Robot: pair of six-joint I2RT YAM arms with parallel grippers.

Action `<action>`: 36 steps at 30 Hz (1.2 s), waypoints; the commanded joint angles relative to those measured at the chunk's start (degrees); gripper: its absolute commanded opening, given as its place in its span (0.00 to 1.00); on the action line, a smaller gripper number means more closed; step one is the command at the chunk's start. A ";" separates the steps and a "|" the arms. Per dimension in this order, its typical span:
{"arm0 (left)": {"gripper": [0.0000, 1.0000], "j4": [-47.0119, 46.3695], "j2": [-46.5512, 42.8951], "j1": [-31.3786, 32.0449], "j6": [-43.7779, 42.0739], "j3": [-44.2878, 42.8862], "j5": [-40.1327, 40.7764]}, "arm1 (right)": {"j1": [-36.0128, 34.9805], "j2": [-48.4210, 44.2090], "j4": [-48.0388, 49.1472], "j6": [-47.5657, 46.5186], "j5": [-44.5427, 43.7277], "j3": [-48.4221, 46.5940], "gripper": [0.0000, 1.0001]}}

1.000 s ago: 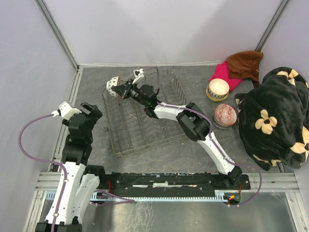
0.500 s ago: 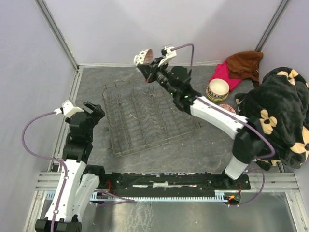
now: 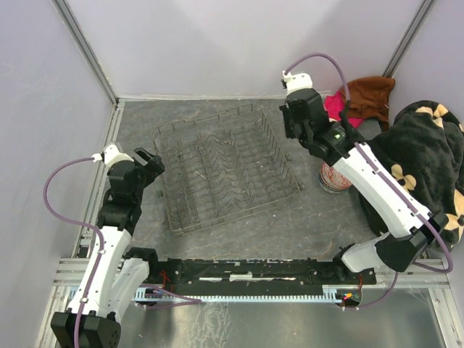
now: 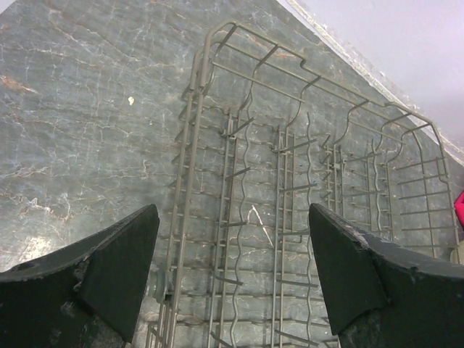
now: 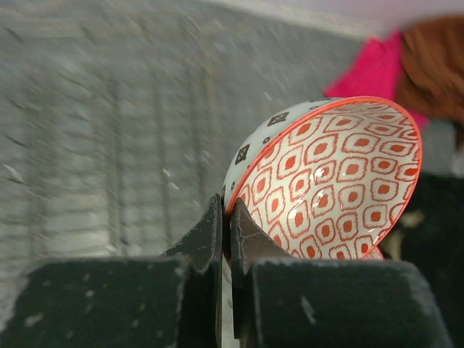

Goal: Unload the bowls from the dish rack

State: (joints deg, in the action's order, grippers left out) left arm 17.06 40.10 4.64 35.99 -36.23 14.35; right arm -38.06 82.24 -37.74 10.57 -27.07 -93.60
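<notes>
The grey wire dish rack [image 3: 217, 170] lies in the middle of the table with no bowls showing in it; it also fills the left wrist view [image 4: 290, 181]. My right gripper [image 5: 230, 221] is shut on the rim of a bowl [image 5: 326, 181] with a red rim, a red lattice inside and a white outside with small black squares. In the top view my right gripper [image 3: 303, 125] is right of the rack's far right corner, and that bowl is hidden under it. My left gripper [image 3: 150, 164] [image 4: 232, 268] is open and empty over the rack's left side.
An upright red-lattice bowl [image 3: 333, 177] sits right of the rack, partly behind my right arm. A pink cloth [image 3: 333, 107] and a brown cloth [image 3: 370, 94] lie at the back right. A black floral blanket [image 3: 420, 174] fills the right side.
My right gripper lifted the held bowl higher from over the rack's far left corner and carried it right, past the rack's far right corner. My left gripper shifted slightly toward the rack.
</notes>
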 commanded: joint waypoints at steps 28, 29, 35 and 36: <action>0.91 -3.89 1.09 0.01 1.26 -3.25 -2.25 | 27.83 -5.06 -11.20 -0.81 14.21 21.87 0.01; 0.91 -3.92 1.04 0.01 1.28 -3.17 -2.18 | 27.89 -4.69 -10.73 -0.67 14.43 22.21 0.01; 0.91 -4.05 1.13 0.00 1.37 -2.97 -2.26 | 28.20 -2.00 -8.81 0.21 15.15 23.52 0.01; 0.91 -4.02 1.12 0.01 1.37 -2.97 -2.30 | 28.34 -1.81 -8.51 0.35 15.24 23.71 0.01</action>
State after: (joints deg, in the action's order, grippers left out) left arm 16.05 41.58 4.62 35.99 -37.26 11.92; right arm -10.28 80.01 -50.24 10.26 -11.99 -70.06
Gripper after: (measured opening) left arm 0.905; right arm 0.037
